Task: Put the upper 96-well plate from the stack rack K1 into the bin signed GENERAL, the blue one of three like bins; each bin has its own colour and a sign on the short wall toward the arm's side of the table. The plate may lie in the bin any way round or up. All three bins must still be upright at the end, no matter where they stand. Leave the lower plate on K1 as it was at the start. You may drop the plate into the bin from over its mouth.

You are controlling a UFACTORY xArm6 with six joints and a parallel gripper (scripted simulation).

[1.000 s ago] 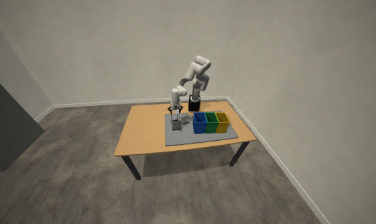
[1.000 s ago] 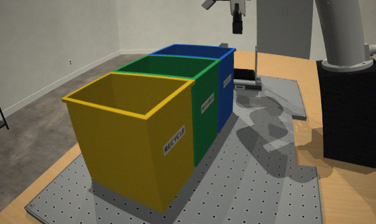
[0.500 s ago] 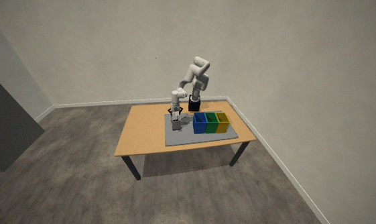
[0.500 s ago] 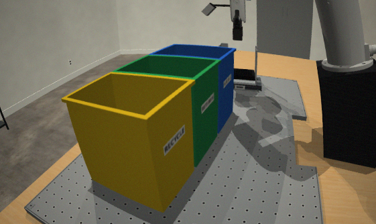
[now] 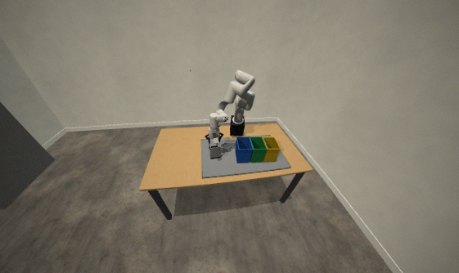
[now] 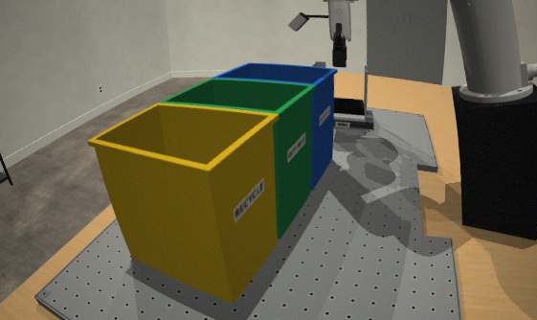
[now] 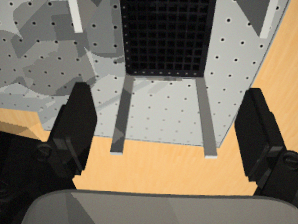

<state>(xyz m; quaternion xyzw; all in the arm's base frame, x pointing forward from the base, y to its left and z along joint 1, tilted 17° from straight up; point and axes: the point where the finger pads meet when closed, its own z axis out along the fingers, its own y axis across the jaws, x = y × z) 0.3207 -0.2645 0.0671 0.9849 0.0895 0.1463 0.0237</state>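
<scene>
The stack rack K1 (image 7: 169, 43) is a pale frame on the grey perforated mat; it also shows in the top view (image 5: 215, 151) and behind the bins in the exterior view (image 6: 363, 102). A black 96-well plate (image 7: 168, 28) sits on top of it, seen from above in the wrist view; a dark plate also shows in the exterior view (image 6: 349, 105). My gripper (image 7: 166, 102) (image 5: 214, 140) is open and empty, hanging above the rack, its fingers apart from the plate. The blue bin (image 6: 291, 110) stands upright to the rack's right (image 5: 243, 149).
A green bin and a yellow bin signed RECYCLE (image 6: 186, 192) stand upright in a row with the blue one. The arm's black base (image 6: 503, 158) stands behind the mat. The mat's edge and the bare table lie under the gripper.
</scene>
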